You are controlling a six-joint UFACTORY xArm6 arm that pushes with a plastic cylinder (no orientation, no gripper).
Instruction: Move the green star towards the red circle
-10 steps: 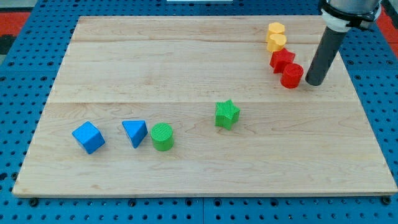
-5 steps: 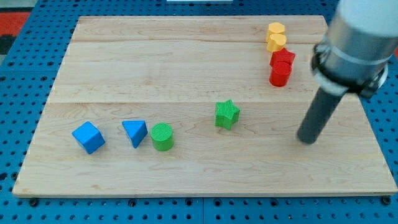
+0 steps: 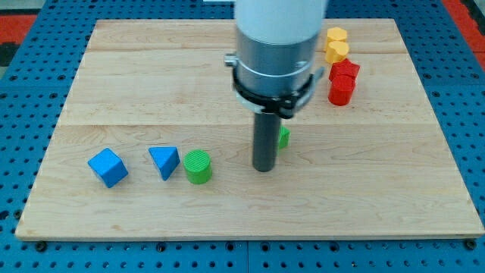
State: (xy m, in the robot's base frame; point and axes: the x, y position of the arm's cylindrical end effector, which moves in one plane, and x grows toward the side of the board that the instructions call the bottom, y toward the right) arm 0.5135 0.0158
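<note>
Blocks: two yellow (image 3: 336, 44), two red (image 3: 342, 82), two blue (image 3: 135, 164), green cylinder (image 3: 198, 167), green star (image 3: 283, 137) mostly hidden behind rod. My tip (image 3: 263, 168) just beside star. No gripper fitted. Wooden worktop (image 3: 151, 83) on blue pegboard (image 3: 23, 83).

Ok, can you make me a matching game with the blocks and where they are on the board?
Things:
1. blue cube
2. green cylinder
3. red cylinder
4. green star

Places:
A. partly hidden behind the rod, just above my tip
B. farthest to the view's left
C. just right of the blue triangle
D. below the yellow blocks, near the view's top right

Pairs: 1-B, 2-C, 3-D, 4-A
</note>
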